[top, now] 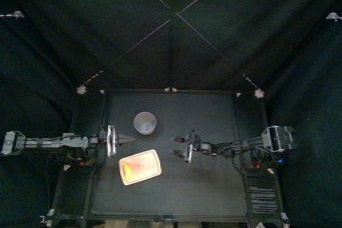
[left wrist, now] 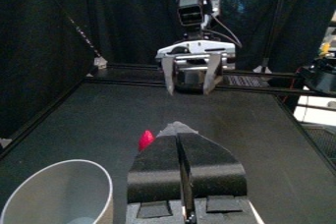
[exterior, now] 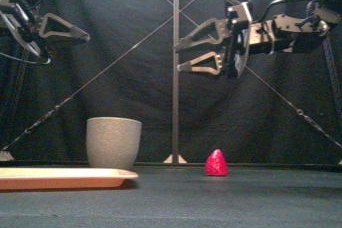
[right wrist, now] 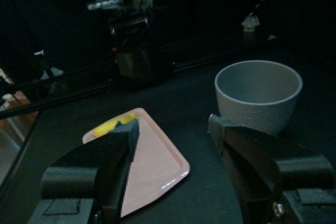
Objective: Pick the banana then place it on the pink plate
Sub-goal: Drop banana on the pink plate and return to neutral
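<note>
pink tray (exterior: 60, 178) | banana (right wrist: 116, 125) on it | right end effector (exterior: 183, 57) wide, high beside it

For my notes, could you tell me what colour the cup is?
The cup is grey, clearest in the front view.

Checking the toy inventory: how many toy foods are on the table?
2: a yellow banana on the pink tray; a red toy on the table, right of the grey cup. The cup could hide more.
</note>
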Action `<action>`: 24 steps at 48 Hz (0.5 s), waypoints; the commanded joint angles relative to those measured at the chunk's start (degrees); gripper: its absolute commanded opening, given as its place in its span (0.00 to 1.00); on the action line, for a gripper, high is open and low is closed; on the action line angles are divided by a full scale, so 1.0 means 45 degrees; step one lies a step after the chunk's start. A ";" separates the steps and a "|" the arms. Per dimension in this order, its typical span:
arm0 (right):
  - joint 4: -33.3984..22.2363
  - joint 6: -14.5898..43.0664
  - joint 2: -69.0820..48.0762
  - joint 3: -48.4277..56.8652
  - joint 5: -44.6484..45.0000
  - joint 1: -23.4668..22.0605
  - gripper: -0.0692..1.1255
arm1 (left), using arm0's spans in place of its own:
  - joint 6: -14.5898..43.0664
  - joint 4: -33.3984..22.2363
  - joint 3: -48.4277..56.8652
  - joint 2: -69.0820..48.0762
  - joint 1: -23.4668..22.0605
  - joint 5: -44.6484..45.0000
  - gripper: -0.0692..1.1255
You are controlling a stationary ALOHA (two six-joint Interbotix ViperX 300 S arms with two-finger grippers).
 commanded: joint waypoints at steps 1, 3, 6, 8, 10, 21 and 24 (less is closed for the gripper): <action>0.0039 0.0000 -0.1289 0.0430 -0.0176 0.0039 0.83 | 0.0039 0.0039 -0.0117 0.0059 0.0039 -0.0039 0.04; 0.0020 0.0000 -0.1602 0.0625 -0.0176 0.0039 0.83 | 0.0039 0.0059 -0.0098 0.0059 0.0059 -0.0039 0.04; 0.0020 0.0000 -0.2090 0.0977 -0.0176 0.0039 0.83 | 0.0039 0.0098 -0.0078 0.0059 0.0117 -0.0039 0.04; 0.0059 0.0000 -0.2324 0.1191 -0.0176 0.0039 0.83 | 0.0039 0.0098 -0.0098 0.0059 0.0156 -0.0039 0.04; 0.0039 0.0000 -0.2559 0.1387 -0.0176 0.0039 0.83 | 0.0020 0.0098 -0.0098 0.0059 0.0176 -0.0059 0.04; -0.0020 -0.0020 -0.3262 0.1875 -0.0176 -0.0059 0.83 | 0.0000 0.0039 0.0117 0.0059 0.0195 -0.0039 0.04; -0.0039 -0.0039 -0.3281 0.1895 -0.0176 -0.0059 0.83 | -0.0020 0.0020 0.0156 0.0059 0.0195 -0.0059 0.04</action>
